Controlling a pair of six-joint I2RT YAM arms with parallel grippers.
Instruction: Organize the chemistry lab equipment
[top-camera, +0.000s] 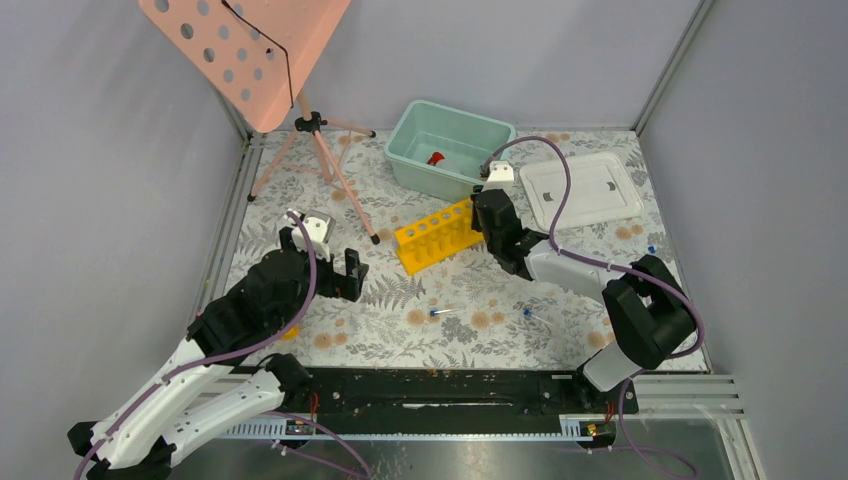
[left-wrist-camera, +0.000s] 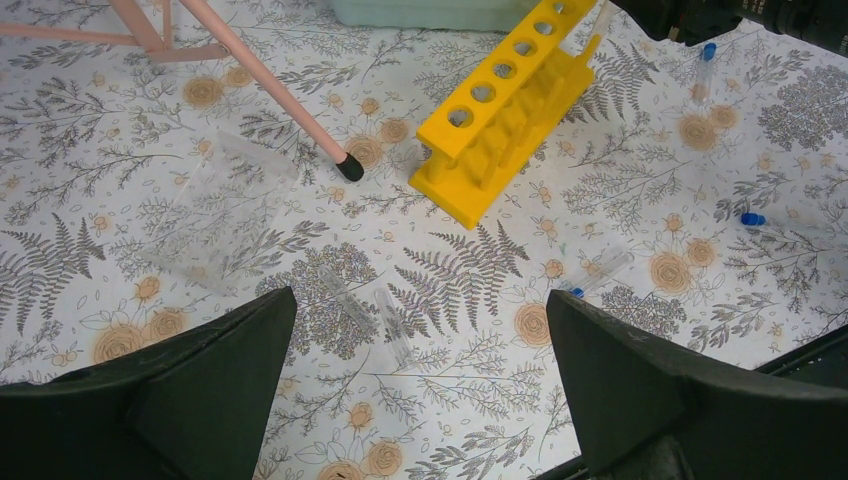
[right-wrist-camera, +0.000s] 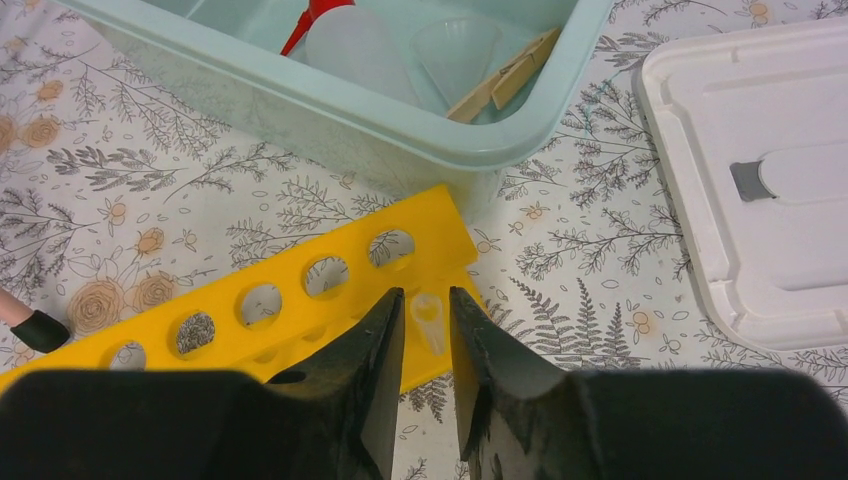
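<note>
Yellow rack with round holes, clear tube between right jaws, grip unclear; left jaws released

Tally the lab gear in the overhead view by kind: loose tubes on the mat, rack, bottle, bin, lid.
Blue-capped tubes loose on the mat: 3
Yellow test-tube rack: 1
Teal bin: 1
Red-capped bottle, inside the bin: 1
White lid: 1
Total: 7
</note>
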